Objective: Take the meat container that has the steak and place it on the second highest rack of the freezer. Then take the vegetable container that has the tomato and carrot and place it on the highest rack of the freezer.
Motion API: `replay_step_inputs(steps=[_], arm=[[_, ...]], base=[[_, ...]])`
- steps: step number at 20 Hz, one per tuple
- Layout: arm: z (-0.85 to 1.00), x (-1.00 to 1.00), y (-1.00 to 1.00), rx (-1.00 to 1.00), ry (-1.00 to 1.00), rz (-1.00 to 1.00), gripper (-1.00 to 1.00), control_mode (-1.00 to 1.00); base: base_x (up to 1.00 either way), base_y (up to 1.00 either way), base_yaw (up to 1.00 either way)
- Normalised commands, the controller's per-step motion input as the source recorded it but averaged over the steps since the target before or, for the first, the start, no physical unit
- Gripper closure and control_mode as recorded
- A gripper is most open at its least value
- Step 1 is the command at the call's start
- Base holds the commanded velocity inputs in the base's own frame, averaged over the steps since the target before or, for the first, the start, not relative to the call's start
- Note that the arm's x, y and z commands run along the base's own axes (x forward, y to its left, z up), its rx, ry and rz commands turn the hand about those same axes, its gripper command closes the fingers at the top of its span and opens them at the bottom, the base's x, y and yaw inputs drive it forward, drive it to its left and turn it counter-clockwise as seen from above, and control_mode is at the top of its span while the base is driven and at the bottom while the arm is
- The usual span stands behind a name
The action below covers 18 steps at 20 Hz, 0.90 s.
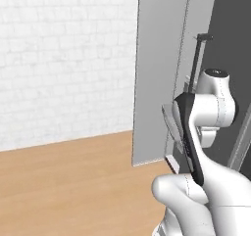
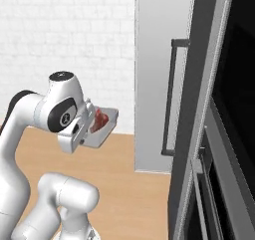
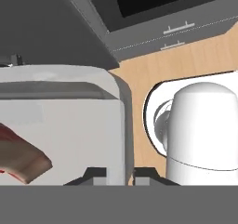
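Observation:
My gripper [image 3: 120,175] is shut on the rim of the light-grey meat container [image 3: 69,125], its wall pinched between the two finger tips. The reddish-brown steak [image 3: 23,159] lies inside at the left. From the right base view the container [image 2: 105,129] is held tilted at the end of the arm, with the steak [image 2: 101,118] showing in it, left of the freezer [image 2: 154,74]. The freezer's tall grey panel [image 1: 157,73] carries a long dark bar handle [image 2: 169,99]. Its shelves are hidden. The vegetable container with the tomato and carrot is out of view.
A white brick wall [image 1: 63,59] and a wooden floor [image 1: 73,181] lie to the left. A dark appliance front [image 2: 234,84] with a grey frame stands at the right. Grey drawer fronts with bar handles [image 3: 176,30] show past the container.

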Motion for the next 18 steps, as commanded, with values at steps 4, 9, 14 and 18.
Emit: replay_step_inputs(steps=[4, 9, 14, 18], arm=[[0.0, 0.0, 0.0, 0.0, 0.0, 0.0, 1.0, 1.0], [0.0, 0.0, 0.0, 0.0, 0.0, 0.0, 1.0, 1.0], [0.0, 0.0, 0.0, 0.0, 0.0, 0.0, 1.0, 1.0], [0.0, 0.0, 0.0, 0.0, 0.0, 0.0, 1.0, 1.0]], base=[[0.9, 0.1, -0.26], [0.75, 0.2, -0.35], [0.62, 0.35, -0.41], [0.6, 0.43, -0.45]])
